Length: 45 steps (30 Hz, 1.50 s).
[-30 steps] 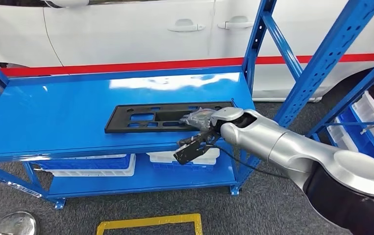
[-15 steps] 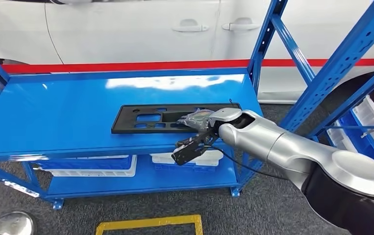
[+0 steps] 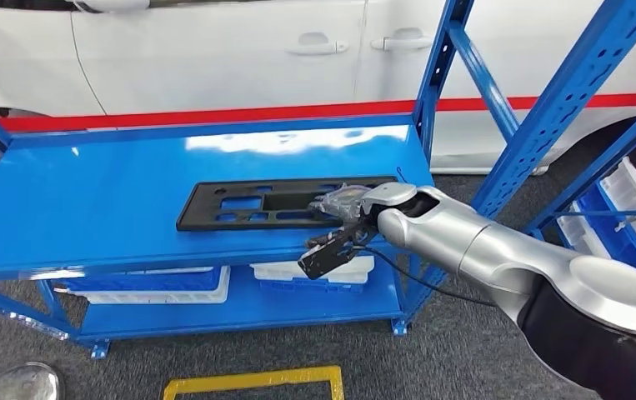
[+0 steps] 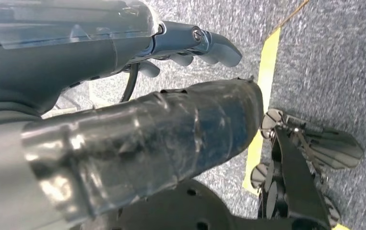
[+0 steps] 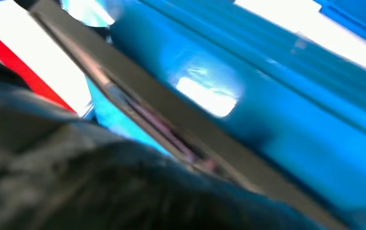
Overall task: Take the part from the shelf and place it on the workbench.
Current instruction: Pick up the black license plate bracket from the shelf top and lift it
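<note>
One flat black part (image 3: 277, 202) lies on the top deck of the blue shelf (image 3: 114, 196), near its front edge, and your right hand (image 3: 341, 202) sits on the part's end at about three o'clock from its middle. You can see the hand's fingers over that end, and the right wrist view shows the part's edge (image 5: 171, 127) pressed close against the hand, so the hand grips the part. Your silver right arm (image 3: 498, 250) reaches in from four o'clock. Your left hand (image 4: 190, 45) hangs over grey floor with a yellow line (image 4: 262, 100); its fingers lie apart and hold nothing. A white car (image 3: 239, 50) stands at twelve o'clock behind the shelf.
</note>
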### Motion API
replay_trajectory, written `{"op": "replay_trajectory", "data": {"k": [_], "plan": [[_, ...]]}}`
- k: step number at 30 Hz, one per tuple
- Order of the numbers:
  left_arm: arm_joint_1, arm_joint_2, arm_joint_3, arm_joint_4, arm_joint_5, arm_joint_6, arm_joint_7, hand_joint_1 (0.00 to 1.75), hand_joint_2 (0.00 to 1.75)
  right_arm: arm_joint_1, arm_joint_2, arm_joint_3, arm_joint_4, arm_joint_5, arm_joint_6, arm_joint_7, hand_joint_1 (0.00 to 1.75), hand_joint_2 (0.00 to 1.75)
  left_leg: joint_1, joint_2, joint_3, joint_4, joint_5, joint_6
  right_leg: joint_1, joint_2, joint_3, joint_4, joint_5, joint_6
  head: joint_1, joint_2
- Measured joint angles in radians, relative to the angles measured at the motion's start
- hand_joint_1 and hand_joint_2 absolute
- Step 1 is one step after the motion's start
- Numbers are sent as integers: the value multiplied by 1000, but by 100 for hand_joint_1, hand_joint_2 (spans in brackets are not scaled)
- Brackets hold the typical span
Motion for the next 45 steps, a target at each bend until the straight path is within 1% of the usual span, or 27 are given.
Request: {"op": "replay_trajectory", "data": {"k": [2,3,4,5,6,7,9,10,14,16,18,19,20,21,23,25,27,30,33,34,35,36,38,39,41,43,45], "plan": [[1,0,0,0,0,0,-1,0,0,2,4,0,2,1,0,0,0,0,1,0,-59,124,-60,-4,0,0,3,-2,-1,-6,0,0],[1,0,1,0,-1,0,-1,0,0,4,5,0,2,2,0,-1,0,0,1,0,-91,184,-81,-6,1,0,3,-1,-2,-7,0,0],[1,0,1,0,-1,0,-2,0,0,6,5,0,3,2,-1,-1,0,0,1,0,-111,219,-84,-8,1,0,3,1,-3,-8,0,0],[1,0,1,0,-1,0,-2,0,0,8,6,0,3,2,-1,-1,0,0,2,1,-113,216,-68,-9,1,0,4,3,-5,-8,0,0],[1,1,1,0,-2,0,-2,0,0,9,6,0,3,2,-1,-1,0,0,3,1,-96,174,-36,-9,1,0,4,6,-7,-6,0,0],[1,1,1,0,-3,0,-3,0,0,9,6,0,3,2,-1,-1,0,0,4,1,-67,109,2,-9,0,0,5,10,-11,-3,0,0],[1,1,1,0,-6,0,-4,0,0,8,5,0,4,3,-1,-1,0,0,3,1,-14,-4,43,-5,4,2,0,23,-19,7,0,0],[1,1,1,0,-7,-1,-4,0,0,8,4,0,4,3,-1,-1,0,0,2,0,-3,-28,46,-2,6,3,-4,27,-21,12,0,0],[1,1,1,0,-9,-1,-6,0,0,8,0,0,4,5,-2,-1,0,0,1,-1,2,-42,47,22,3,4,-10,44,-34,29,1,0],[1,1,1,0,-9,0,-6,0,0,7,-6,0,5,6,-2,-1,0,0,3,0,4,-46,49,31,0,3,-45,122,-82,38,1,0],[1,2,1,0,-9,0,-7,0,0,11,-10,0,5,6,-2,-1,0,0,2,1,4,-46,48,35,-1,3,-107,249,-136,45,1,0],[1,2,1,0,-9,-1,-7,0,0,14,-11,0,5,6,-2,-1,0,0,2,1,5,-46,47,36,-2,3,-130,291,-145,46,1,0],[1,2,1,0,-10,-1,-7,0,0,16,-12,0,5,6,-2,-1,0,0,2,0,6,-45,47,37,-2,3,-136,298,-134,45,1,0],[1,1,1,0,-10,-1,-7,0,0,16,-13,0,5,6,-2,-2,0,0,1,0,8,-45,46,36,-2,3,-122,265,-106,43,1,0],[1,0,2,0,-11,-1,-7,0,0,15,-15,0,5,6,-2,-3,0,0,1,-2,14,-45,42,34,1,3,-59,132,-38,31,1,0],[2,-2,2,0,-12,-1,-6,0,0,13,-18,0,5,6,-2,-3,0,0,0,-2,14,-46,41,28,8,3,-16,38,-9,21,1,0],[1,-3,2,0,-12,-1,-6,0,0,13,-19,0,5,6,-2,-4,0,0,0,-2,14,-50,42,18,13,4,-13,22,-10,16,1,0],[0,-3,2,0,-12,-1,-7,0,0,12,-20,0,5,6,-2,-4,0,0,-1,-2,5,-22,17,5,2,2,2,0,-1,1,0,0],[1,-2,2,0,-12,-1,-6,0,0,13,-20,0,5,6,-1,-5,0,0,-1,-1,-74,148,-67,-4,1,1,9,-7,1,-10,-1,0],[1,-2,2,0,-12,-1,-6,0,0,16,-19,0,5,6,-1,-5,0,0,-1,-1,-100,197,-80,-7,2,1,8,-6,0,-10,-1,0],[2,-2,2,0,-12,-1,-6,0,0,18,-19,0,5,6,0,-5,0,0,0,-1,-110,214,-75,-9,2,1,8,-4,-1,-10,-1,0],[2,-2,2,0,-12,-1,-6,0,0,19,-19,0,5,6,1,-5,0,0,0,0,-102,193,-52,-10,2,1,8,-1,-4,-9,-1,0],[2,-1,2,0,-12,-1,-6,0,0,18,-19,0,5,5,2,-5,0,0,2,0,-46,72,14,-9,2,1,8,10,-11,-4,-1,0],[2,-1,2,0,-12,-1,-6,0,0,17,-20,0,5,4,2,-5,0,0,1,1,-18,13,34,-7,4,2,5,17,-16,1,-1,0],[1,0,3,0,-12,-2,-5,0,0,16,-21,0,4,2,3,-4,0,0,-1,-1,6,-38,42,1,8,2,0,26,-20,10,0,0],[1,0,5,0,-10,-2,-4,0,0,15,-22,0,4,0,4,-3,0,0,-2,-2,6,-39,43,11,9,2,-1,24,-19,18,0,0],[1,0,8,0,-8,-1,-3,0,0,15,-24,0,4,0,4,0,0,0,1,-1,8,-45,47,21,7,2,-9,46,-35,27,1,0]]}}
